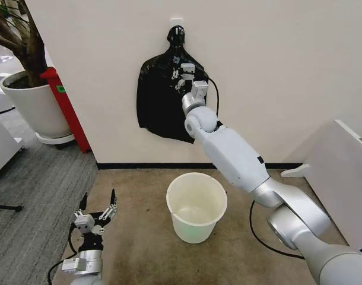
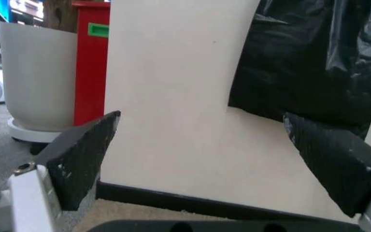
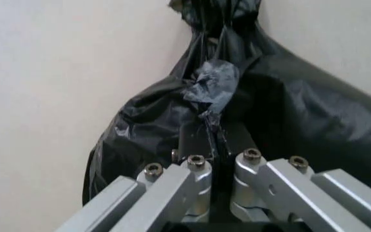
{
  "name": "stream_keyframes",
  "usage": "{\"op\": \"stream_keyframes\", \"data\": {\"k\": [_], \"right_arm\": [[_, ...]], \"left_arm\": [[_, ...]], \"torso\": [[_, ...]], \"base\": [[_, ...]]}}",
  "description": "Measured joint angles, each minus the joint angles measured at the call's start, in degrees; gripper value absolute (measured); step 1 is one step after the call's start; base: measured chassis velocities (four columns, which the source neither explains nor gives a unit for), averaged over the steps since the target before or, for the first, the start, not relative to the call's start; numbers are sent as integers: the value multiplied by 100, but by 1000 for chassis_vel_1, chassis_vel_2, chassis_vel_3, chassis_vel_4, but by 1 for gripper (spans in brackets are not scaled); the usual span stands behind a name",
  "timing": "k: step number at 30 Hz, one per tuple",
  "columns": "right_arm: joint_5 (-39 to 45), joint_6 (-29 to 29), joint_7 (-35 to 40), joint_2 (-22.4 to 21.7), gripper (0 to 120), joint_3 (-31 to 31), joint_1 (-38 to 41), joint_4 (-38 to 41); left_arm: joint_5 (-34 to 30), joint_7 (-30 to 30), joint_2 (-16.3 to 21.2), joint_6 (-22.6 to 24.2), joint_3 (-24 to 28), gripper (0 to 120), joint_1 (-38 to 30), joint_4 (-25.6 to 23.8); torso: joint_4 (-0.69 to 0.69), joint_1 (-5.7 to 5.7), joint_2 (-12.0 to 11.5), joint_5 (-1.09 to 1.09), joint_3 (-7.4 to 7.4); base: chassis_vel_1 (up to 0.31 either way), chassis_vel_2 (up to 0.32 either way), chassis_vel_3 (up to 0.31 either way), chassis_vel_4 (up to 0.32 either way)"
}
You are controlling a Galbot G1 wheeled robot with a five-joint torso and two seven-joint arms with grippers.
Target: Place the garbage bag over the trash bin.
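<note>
A flat black bag bundle point(image 1: 159, 104), knotted at its top, hangs on the white wall. My right gripper point(image 1: 180, 75) reaches up to its upper front and is shut on a crinkled fold of thin glossy black film, the garbage bag point(image 3: 212, 84), which lies against the bundle point(image 3: 301, 121). In the right wrist view the fingertips of the right gripper point(image 3: 216, 140) press together with the film rising between them. The trash bin point(image 1: 196, 228), a cream-white round bucket, stands upright on the floor below. My left gripper point(image 1: 98, 205) hangs low to the bin's left, open, holding nothing.
A large white planter pot point(image 1: 35, 107) with a tree and a red stand point(image 1: 65, 104) sit at the wall's left end. A grey cabinet point(image 1: 347, 172) stands at the right. A black cable point(image 1: 255, 228) loops on the floor beside my right arm.
</note>
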Motion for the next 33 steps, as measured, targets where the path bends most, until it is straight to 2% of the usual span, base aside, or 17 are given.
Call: {"op": "stream_keyframes", "data": {"k": [33], "right_arm": [[-243, 53, 31, -55, 0, 11, -903, 278]], "left_arm": [[83, -5, -42, -5, 14, 100, -20, 62]], "torso": [[1, 0, 0, 0, 0]], "base": [[0, 0, 0, 0]]}}
